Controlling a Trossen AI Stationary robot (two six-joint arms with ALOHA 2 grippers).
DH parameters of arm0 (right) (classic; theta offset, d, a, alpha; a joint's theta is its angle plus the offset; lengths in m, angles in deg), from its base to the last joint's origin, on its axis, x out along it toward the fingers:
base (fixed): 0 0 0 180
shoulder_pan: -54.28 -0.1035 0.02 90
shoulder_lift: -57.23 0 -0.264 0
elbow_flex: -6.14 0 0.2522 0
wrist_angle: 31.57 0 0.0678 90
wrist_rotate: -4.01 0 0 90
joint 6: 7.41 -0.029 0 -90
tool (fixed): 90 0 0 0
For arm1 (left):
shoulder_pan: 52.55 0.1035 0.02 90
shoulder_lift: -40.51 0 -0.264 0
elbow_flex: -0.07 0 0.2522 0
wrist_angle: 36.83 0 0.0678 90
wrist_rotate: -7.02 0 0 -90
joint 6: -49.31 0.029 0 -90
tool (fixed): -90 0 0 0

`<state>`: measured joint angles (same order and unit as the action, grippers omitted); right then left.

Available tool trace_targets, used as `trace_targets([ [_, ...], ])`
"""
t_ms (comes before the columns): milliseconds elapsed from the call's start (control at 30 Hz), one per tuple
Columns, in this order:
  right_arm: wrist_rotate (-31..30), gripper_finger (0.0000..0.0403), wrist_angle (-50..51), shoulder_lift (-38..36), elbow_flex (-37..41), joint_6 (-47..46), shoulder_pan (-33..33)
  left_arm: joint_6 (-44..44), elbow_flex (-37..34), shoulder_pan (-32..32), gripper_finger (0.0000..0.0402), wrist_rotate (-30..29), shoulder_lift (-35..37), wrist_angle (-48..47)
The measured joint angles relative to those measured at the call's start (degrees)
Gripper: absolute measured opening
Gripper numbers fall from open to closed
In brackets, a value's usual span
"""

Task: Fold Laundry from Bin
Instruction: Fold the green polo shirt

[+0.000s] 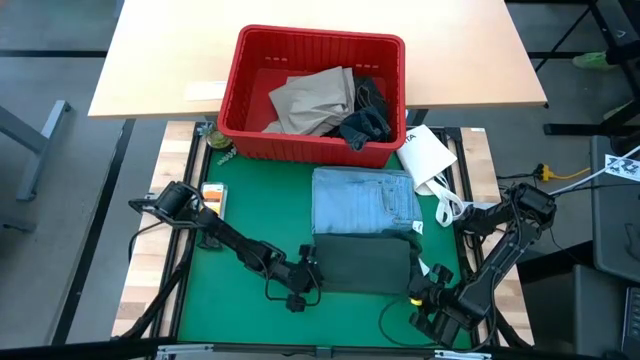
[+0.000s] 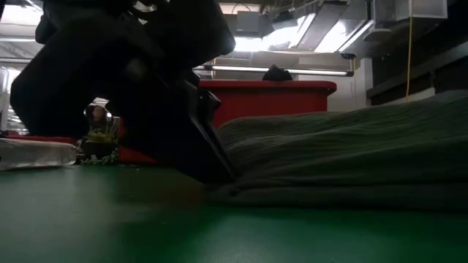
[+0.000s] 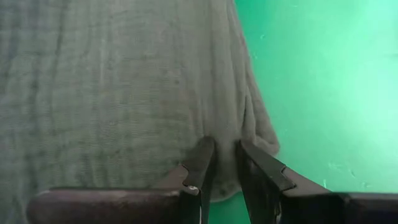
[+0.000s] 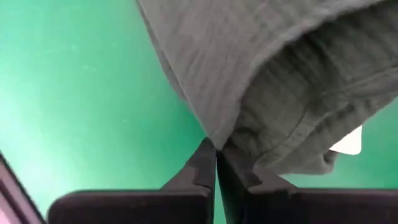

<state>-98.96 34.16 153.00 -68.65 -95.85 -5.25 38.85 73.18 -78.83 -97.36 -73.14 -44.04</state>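
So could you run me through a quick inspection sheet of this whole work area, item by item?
Surface: green mat on a wood-edged table.
Job's things: dark green garment folded at the front; light blue garment folded behind it; red bin holding tan trousers and dark jeans.
Clutter: white packet to the right of the bin; small orange item on the left.
Grippers: left claw at the green garment's left edge; right claw shut on its right corner.
Cables: black cable looping on the mat's front.
Surroundings: light wooden table under the bin.
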Motion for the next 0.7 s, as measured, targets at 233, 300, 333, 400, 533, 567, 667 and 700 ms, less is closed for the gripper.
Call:
trace_targets([
  [233,0.3,0.0008,-1.1,0.0,0.0,0.4,0.3,-0.1,-0.1,0.1,0.0069,2.8,0.3,0.6],
  [300,0.7,0.001,-1.5,0.0,0.0,0.9,0.3,-0.1,-0.1,0.1,0.0069,4.2,0.3,0.9],
  [333,0.7,0.0014,-1.6,0.0,0.0,1.4,0.3,-0.1,-0.1,0.1,0.0069,4.8,0.3,1.0],
  [400,1.4,0.0028,-1.7,0.0,0.0,1.6,0.5,-0.6,-0.2,-0.1,0.0069,5.4,0.7,0.9],
  [533,3.0,0.0077,-1.4,0.0,0.0,1.7,1.2,-1.4,-0.3,-0.1,0.0069,5.8,1.8,-0.2],
  [567,3.4,0.0092,-1.3,0.0,0.0,1.7,1.5,-1.5,-0.3,-0.1,0.0069,6.5,2.3,-0.4],
  [667,6.6,0.0132,-1.0,0.0,0.0,1.7,1.5,-1.6,-0.3,-0.1,0.0069,8.3,4.3,-2.2],
  [700,8.1,0.0142,-0.9,0.0,0.0,1.7,1.5,-1.8,-0.3,-0.1,0.0069,8.9,4.9,-2.3],
])
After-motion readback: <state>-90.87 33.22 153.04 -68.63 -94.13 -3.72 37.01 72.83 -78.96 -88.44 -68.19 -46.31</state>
